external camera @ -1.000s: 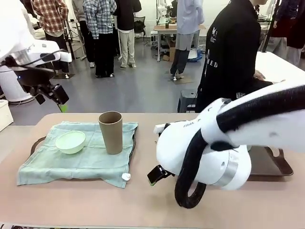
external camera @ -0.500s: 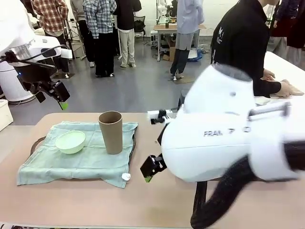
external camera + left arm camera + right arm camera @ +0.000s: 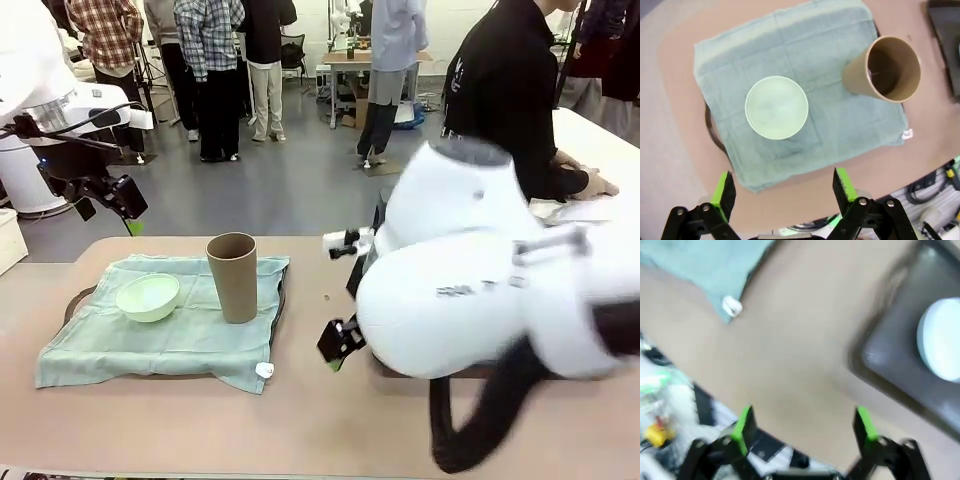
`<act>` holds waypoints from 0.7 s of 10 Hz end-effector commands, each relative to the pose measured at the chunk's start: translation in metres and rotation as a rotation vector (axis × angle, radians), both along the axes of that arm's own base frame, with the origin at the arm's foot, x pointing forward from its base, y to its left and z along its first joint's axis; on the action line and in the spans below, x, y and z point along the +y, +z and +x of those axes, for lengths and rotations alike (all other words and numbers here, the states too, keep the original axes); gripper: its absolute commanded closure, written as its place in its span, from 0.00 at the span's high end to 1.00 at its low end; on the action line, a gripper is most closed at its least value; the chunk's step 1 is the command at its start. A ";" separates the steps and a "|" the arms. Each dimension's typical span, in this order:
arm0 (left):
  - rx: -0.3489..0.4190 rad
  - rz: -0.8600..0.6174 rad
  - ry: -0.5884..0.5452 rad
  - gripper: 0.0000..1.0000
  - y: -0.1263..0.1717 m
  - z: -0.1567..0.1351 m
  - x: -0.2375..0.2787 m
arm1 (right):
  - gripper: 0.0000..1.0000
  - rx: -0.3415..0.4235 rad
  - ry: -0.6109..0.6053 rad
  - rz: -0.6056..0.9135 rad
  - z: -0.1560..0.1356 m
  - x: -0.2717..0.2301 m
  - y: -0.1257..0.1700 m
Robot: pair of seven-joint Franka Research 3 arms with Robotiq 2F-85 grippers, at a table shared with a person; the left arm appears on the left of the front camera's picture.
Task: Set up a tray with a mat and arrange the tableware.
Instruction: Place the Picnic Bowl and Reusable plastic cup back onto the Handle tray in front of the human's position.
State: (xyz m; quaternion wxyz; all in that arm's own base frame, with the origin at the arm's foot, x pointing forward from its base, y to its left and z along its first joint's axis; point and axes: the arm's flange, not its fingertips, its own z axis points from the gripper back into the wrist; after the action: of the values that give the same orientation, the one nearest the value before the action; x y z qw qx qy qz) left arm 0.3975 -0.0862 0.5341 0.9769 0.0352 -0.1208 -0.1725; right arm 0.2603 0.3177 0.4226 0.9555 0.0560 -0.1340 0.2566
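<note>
Table (image 3: 300, 420): mat (image 3: 805, 60) holds green bowl (image 3: 776, 107), brown cup (image 3: 885, 70). Right claw (image 3: 802, 420), wide, empty, has swung toward blue bowl (image 3: 942, 340) at two o'clock (likely next); left claw (image 3: 782, 180) wide.

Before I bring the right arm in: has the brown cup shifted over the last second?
No. The brown cup stands upright at the same spot on the green mat, just right of the pale green bowl, as before.

Two bowls (image 3: 776, 107) (image 3: 942, 337), one cup (image 3: 233, 285) (brown)
</note>
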 end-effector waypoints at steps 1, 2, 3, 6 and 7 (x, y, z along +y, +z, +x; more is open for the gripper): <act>0.051 0.072 0.073 1.00 0.021 -0.010 -0.012 | 1.00 -0.066 -0.107 -0.147 -0.052 -0.011 0.120; 0.083 0.071 0.068 1.00 0.024 -0.011 -0.017 | 1.00 -0.054 -0.181 -0.208 -0.068 -0.023 0.148; 0.125 0.055 0.052 1.00 0.027 -0.011 -0.019 | 1.00 -0.038 -0.226 -0.216 -0.083 -0.030 0.166; 0.124 0.051 0.044 1.00 0.022 -0.016 -0.015 | 1.00 -0.251 -0.284 -0.153 -0.104 -0.045 0.183; 0.124 0.051 0.044 1.00 0.022 -0.016 -0.015 | 1.00 -0.100 -0.252 -0.207 -0.118 -0.046 0.201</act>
State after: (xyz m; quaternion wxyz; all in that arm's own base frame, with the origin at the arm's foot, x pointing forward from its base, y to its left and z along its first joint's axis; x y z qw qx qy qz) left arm 0.3803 -0.1029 0.5552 0.9860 0.0460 -0.0354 -0.1561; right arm 0.1402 0.2706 0.6288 0.9701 -0.0683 -0.1848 0.1416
